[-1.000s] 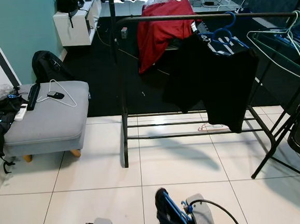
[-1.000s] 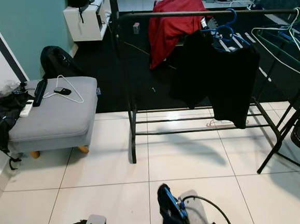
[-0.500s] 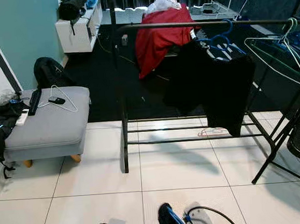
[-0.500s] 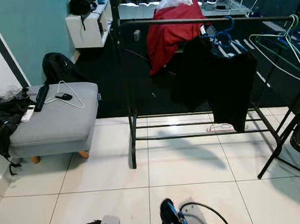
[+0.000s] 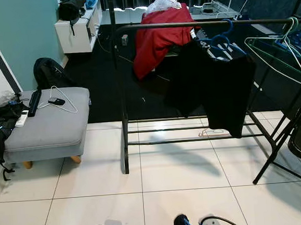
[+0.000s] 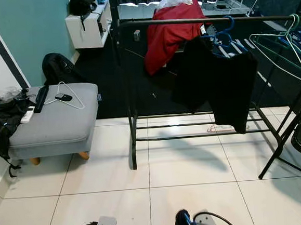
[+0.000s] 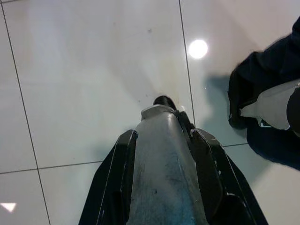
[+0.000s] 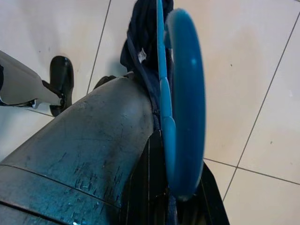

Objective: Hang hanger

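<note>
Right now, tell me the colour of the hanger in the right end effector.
Blue hanger, clearest in the right wrist view.

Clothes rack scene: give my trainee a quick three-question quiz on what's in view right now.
1. True or false: the black garment hangs from the rack rail.
2. What lies on the grey ottoman? A) a white hanger B) a red cloth C) a shoe
3. Fill in: the right gripper holds a ____ hanger with dark cloth on it.

Key: 1 true. 2 A, the white hanger. 3 blue.
</note>
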{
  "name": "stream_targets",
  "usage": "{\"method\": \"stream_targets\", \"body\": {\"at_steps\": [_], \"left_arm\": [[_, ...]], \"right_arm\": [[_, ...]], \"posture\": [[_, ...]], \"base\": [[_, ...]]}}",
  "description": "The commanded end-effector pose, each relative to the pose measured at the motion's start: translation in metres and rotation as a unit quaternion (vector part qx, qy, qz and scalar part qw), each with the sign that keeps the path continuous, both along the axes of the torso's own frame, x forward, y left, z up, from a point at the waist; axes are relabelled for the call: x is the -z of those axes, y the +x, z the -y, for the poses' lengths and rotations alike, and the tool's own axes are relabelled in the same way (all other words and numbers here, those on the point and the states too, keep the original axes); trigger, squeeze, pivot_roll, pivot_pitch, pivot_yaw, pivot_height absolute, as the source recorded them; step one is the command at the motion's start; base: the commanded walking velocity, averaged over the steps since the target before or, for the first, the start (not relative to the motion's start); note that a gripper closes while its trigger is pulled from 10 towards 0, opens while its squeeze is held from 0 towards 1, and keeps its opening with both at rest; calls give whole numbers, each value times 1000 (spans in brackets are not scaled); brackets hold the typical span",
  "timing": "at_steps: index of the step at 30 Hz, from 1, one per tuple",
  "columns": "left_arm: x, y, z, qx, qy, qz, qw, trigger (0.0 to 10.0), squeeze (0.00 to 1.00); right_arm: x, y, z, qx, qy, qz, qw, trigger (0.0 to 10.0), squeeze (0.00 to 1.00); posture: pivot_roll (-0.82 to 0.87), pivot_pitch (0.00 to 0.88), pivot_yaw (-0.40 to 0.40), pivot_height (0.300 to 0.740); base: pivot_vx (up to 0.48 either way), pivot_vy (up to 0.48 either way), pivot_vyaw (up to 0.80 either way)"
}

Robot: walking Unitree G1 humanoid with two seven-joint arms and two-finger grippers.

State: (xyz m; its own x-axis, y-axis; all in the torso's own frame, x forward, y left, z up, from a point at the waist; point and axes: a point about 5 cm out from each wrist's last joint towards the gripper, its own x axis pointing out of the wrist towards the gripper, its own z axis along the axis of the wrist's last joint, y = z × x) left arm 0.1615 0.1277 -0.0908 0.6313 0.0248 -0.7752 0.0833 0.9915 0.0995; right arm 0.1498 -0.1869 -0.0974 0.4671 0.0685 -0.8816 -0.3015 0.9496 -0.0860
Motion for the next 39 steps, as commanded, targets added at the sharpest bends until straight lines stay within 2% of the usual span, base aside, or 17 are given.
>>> {"method": "stream_targets", "body": {"at_steps": [1,2,4,5,7,9,10,13,17,18,21,24,25,30,33,38,39], "left_arm": [[-1,0,-2,-14,0,9,1000,10000,0],[-1,0,-2,-14,0,9,1000,10000,0],[-10,14,-20,-86,4,60,994,10000,0],[-10,14,-20,-86,4,60,994,10000,0],[-20,26,-62,-141,-14,89,986,10000,0],[-20,26,-62,-141,-14,89,986,10000,0],[-24,30,-75,-141,-24,99,985,10000,0],[-29,37,-87,-120,-10,103,987,10000,0],[-31,39,-89,-121,-3,104,987,10000,0],[-30,41,-85,-121,-5,102,987,10000,0],[-27,43,-73,-100,-8,88,991,10000,0],[-28,46,-71,-116,-12,85,990,10000,0],[-30,49,-71,-119,-18,92,988,10000,0],[-33,53,-72,-121,-30,107,986,10000,0],[-34,54,-72,-100,-34,103,989,10000,0],[-36,61,-68,-91,-42,106,989,10000,0],[-38,65,-65,-83,-49,107,990,10000,0]], "right_arm": [[5,-14,-2,0,9,-26,1000,10000,0],[5,-14,-2,0,9,-26,1000,10000,0],[2,-7,-3,39,44,11,998,10000,0],[2,-7,-3,39,44,11,998,10000,0],[-4,8,-17,91,84,51,991,10000,0],[-4,8,-17,91,84,51,991,10000,0],[-5,13,-24,98,95,58,989,10000,0],[-4,14,-39,73,98,40,992,10000,0],[-4,15,-40,69,94,37,992,10000,0],[-6,19,-37,74,96,46,992,10000,0],[-14,34,-27,91,104,74,988,10000,0],[-18,41,-24,75,110,86,987,10000,0],[-20,44,-24,79,109,96,986,10000,0],[-25,53,-29,81,110,114,984,10000,0],[-31,64,-39,48,116,125,984,10000,0],[-36,72,-40,45,124,133,982,10000,0],[-39,77,-40,39,126,137,982,10000,0]], "posture": [[-20,76,-30,740],[-20,76,-30,740],[-9,90,-41,740],[-9,90,-41,740],[3,112,-58,740],[3,112,-58,740],[6,116,-62,740],[31,103,-64,740],[29,98,-61,740],[16,86,-22,740],[-35,117,-34,740],[-7,117,-32,740],[15,121,-66,740],[14,138,-56,740],[0,160,-51,740],[-9,167,-34,740],[-36,170,-2,740]], "base": [[0,0,0],[0,0,0],[0,0,0],[0,0,0],[0,0,0],[0,0,0],[0,0,0],[0,0,0],[0,0,0],[0,0,0],[0,0,0],[0,0,0],[0,0,0],[0,0,0],[0,0,0],[0,0,0],[0,0,0]]}}
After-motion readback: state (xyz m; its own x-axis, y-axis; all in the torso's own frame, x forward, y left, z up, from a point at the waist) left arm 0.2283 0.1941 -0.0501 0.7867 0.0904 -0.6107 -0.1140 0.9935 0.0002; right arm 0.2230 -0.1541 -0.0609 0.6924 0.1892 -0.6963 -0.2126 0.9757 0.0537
